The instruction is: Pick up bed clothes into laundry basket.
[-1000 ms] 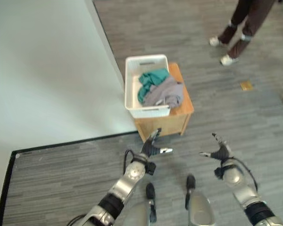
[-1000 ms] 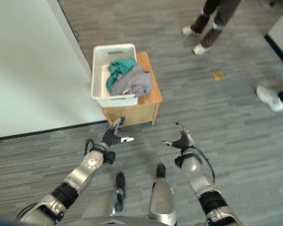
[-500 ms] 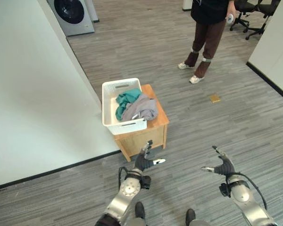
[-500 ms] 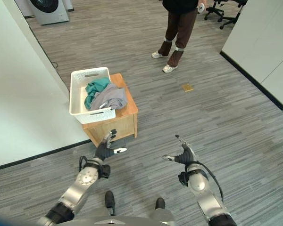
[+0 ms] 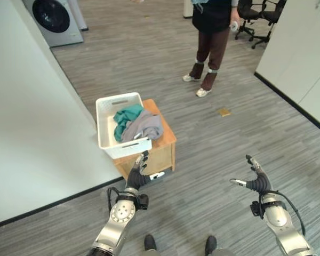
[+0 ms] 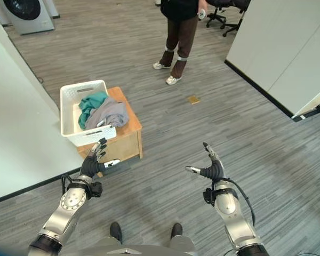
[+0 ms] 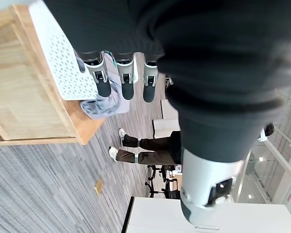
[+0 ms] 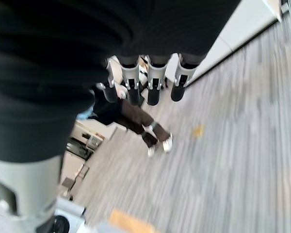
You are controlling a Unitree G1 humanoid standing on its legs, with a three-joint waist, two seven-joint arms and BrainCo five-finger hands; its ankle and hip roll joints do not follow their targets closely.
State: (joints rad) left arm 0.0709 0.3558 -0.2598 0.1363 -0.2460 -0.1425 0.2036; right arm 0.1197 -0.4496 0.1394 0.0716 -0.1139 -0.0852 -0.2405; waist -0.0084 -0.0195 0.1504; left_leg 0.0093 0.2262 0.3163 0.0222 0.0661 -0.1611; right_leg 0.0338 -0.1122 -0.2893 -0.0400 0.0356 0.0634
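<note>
The left hand (image 5: 140, 176) hovers with fingers spread, empty, just before the wooden stand (image 5: 162, 146). On that stand sits the white laundry basket (image 5: 108, 144), holding teal and grey clothes (image 5: 136, 124). The right hand (image 5: 254, 182), likewise spread and empty, hangs well apart.

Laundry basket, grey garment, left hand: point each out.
laundry basket (image 5: 103, 118), left eye view, on its white left wall.
grey garment (image 5: 144, 127), left eye view, on the cloth's middle.
left hand (image 5: 138, 177), left eye view, on the palm.
</note>
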